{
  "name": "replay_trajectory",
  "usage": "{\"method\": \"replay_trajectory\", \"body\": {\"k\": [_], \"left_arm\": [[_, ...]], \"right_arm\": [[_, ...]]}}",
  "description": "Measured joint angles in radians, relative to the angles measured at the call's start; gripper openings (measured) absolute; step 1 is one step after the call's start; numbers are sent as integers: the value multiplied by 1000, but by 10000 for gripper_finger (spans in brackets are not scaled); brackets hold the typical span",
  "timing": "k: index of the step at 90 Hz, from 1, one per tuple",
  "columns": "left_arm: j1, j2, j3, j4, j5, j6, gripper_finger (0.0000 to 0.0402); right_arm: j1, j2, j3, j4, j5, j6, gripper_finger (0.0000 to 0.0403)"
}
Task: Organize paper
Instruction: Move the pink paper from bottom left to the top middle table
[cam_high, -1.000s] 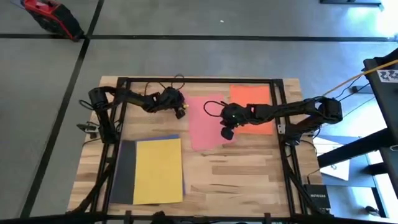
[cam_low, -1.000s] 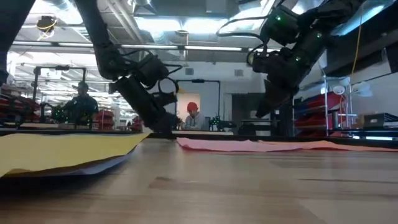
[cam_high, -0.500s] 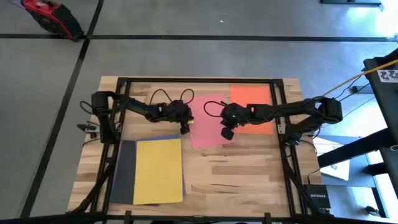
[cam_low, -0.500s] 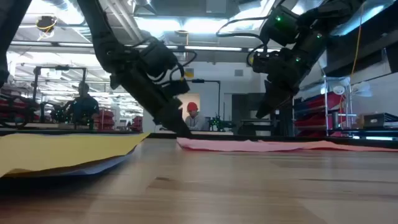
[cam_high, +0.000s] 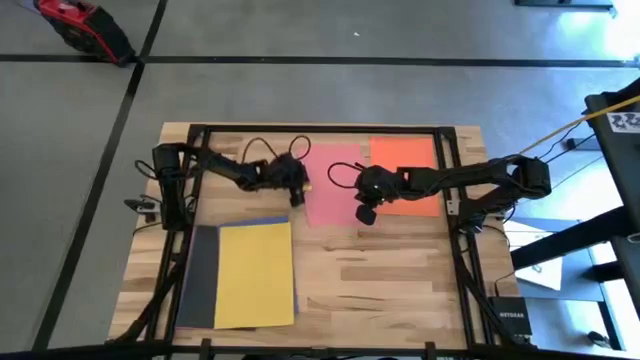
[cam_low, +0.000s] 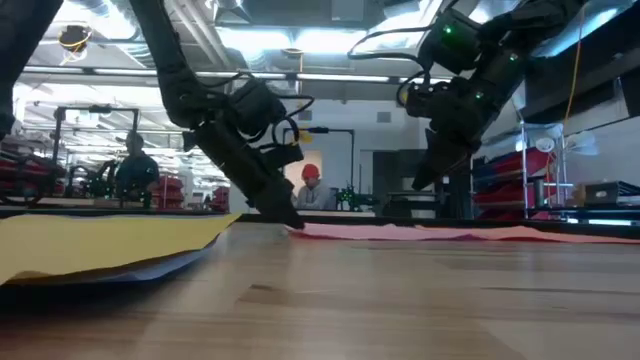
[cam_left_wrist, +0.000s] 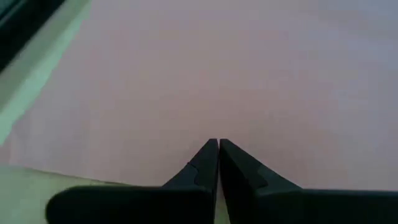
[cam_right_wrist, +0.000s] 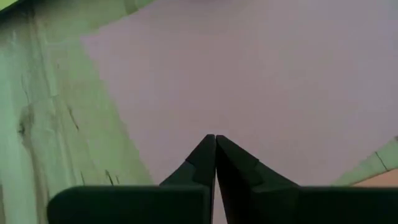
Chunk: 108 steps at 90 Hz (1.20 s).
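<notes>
The pink paper (cam_high: 334, 185) lies flat at the back middle of the wooden table (cam_high: 390, 270), just beside the orange paper (cam_high: 405, 170) on its right, while the yellow paper (cam_high: 255, 275) rests on a dark blue sheet (cam_high: 200, 275) at the front left. The left gripper (cam_high: 298, 192), fingers pressed together, has its tips down at the pink sheet's left edge, though whether they pinch the paper is hard to tell. The right gripper (cam_high: 365, 214) hangs above the pink sheet's right side, fingers together and empty.
</notes>
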Motion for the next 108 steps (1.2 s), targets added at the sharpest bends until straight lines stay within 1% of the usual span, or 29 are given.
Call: {"method": "replay_trajectory", "body": {"k": [13, 25, 29, 38, 44, 65, 75, 87, 108], "left_arm": [[22, 1, 7, -6, -1, 34, 0], [29, 1, 19, -26, -1, 68, 0], [30, 1, 24, -37, -1, 73, 0], [29, -2, 33, -57, -2, 77, 0], [20, -14, 32, -66, -6, 76, 0], [-6, -105, 32, -162, -1, 64, 0], [-1, -93, 30, -225, -4, 53, 0], [9, -72, 32, -211, -7, 23, 0], [37, -66, 33, -195, -2, 25, 0]], "right_arm": [[0, 1, 0, -5, -6, 0, 0], [-1, 37, 1, -26, -16, 0, 0], [-1, 53, 1, -33, -1, 1, 0], [-2, 90, 1, -61, 70, 23, 0], [-2, 115, 1, -68, 84, 33, 0], [-2, 202, 6, -37, 48, 46, 0], [-1, 218, 6, -18, 30, 49, 0], [-1, 220, 4, 18, 10, 85, 0], [12, 221, 3, 24, -3, 217, 0]]}}
